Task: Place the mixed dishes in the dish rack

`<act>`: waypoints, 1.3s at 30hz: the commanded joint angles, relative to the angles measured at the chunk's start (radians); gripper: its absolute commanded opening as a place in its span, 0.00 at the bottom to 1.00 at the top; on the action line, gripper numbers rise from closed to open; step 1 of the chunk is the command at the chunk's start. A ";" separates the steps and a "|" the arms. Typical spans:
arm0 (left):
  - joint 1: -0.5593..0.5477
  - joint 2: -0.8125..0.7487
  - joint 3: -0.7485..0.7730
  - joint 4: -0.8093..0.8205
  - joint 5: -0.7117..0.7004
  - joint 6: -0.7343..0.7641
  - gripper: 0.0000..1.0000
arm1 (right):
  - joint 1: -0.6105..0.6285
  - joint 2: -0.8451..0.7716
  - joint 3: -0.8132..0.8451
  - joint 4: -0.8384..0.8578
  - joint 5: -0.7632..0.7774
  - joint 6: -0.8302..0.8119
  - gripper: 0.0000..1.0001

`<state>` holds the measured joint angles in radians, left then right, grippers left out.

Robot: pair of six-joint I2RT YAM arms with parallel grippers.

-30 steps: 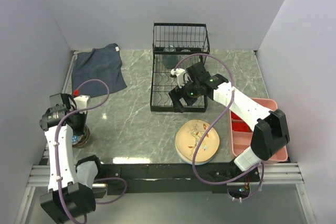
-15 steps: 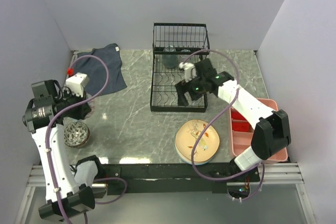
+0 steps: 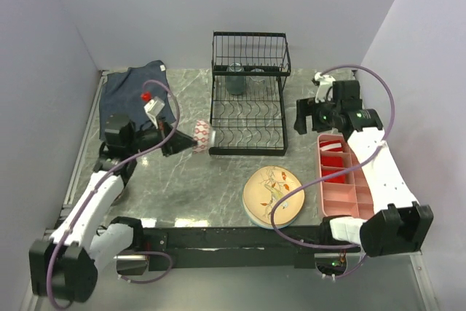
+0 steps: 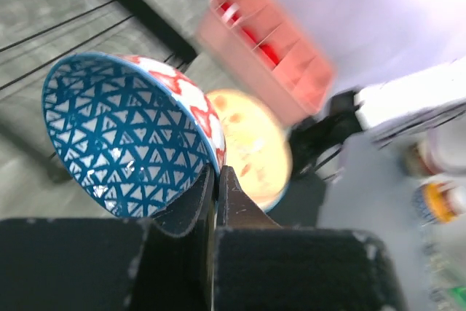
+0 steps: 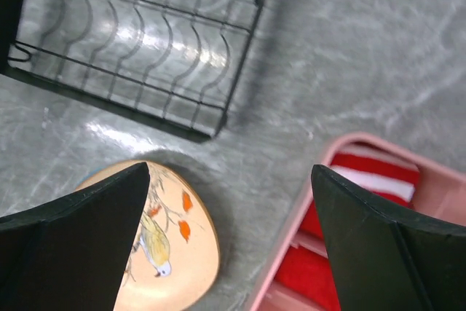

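A small bowl (image 3: 202,135), held clear of the table (image 3: 189,180), hangs just left of the black wire dish rack (image 3: 249,111), near its near-left corner and apart from it. The left gripper (image 3: 188,139) pinches the bowl's rim between closed fingers (image 4: 237,213).

The bowl is tipped on its side. Its mouth faces left toward the arm, its base faces the rack, and its rim stands roughly on edge.

The overhead view shows only a red-and-white outer wall. The left wrist view shows the inside, deep blue with a white triangle lattice.

The right gripper (image 5: 229,172) hangs right of the rack, its fingers spread wide and holding nothing. Its wrist view looks down on the rack's wavy base wires, the left end of the pink tray (image 5: 331,180) and the far edge of the peach plate (image 5: 167,253), where a painted bird can be made out.

From overhead, the plate lies flat near the front edge, in front of the rack and left of the tray. A clear glass (image 3: 234,78) stands at the rack's far end, and a dark blue cloth (image 3: 135,92) lies crumpled at far left.
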<state>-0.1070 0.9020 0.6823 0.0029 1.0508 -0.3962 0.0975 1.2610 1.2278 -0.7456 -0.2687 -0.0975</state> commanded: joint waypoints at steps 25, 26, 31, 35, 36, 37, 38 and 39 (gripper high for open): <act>-0.382 0.912 0.226 1.416 -0.311 -0.958 0.01 | -0.234 -0.181 -0.152 -0.072 0.080 -0.067 1.00; -0.390 0.926 0.236 1.422 -0.319 -0.958 0.01 | -0.237 -0.183 -0.157 -0.074 0.080 -0.067 1.00; -0.442 1.018 0.282 1.422 -0.344 -0.972 0.01 | -0.251 -0.189 -0.166 -0.075 0.077 -0.070 1.00; -0.468 1.072 0.310 1.425 -0.367 -0.968 0.01 | -0.259 -0.192 -0.169 -0.074 0.074 -0.070 1.00; -0.477 1.083 0.319 1.419 -0.368 -0.963 0.01 | -0.262 -0.193 -0.169 -0.074 0.072 -0.070 1.00; -0.484 1.104 0.336 1.425 -0.370 -0.966 0.01 | -0.263 -0.195 -0.171 -0.077 0.071 -0.070 1.00; -0.487 1.118 0.345 1.430 -0.376 -0.968 0.01 | -0.265 -0.196 -0.171 -0.078 0.071 -0.071 1.00; -0.496 1.130 0.355 1.430 -0.393 -0.975 0.01 | -0.269 -0.199 -0.172 -0.081 0.072 -0.073 1.00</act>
<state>-0.5789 2.0068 0.9604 1.2282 0.7124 -1.3514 -0.1555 1.0966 1.0706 -0.8242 -0.1997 -0.1551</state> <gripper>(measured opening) 0.037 0.999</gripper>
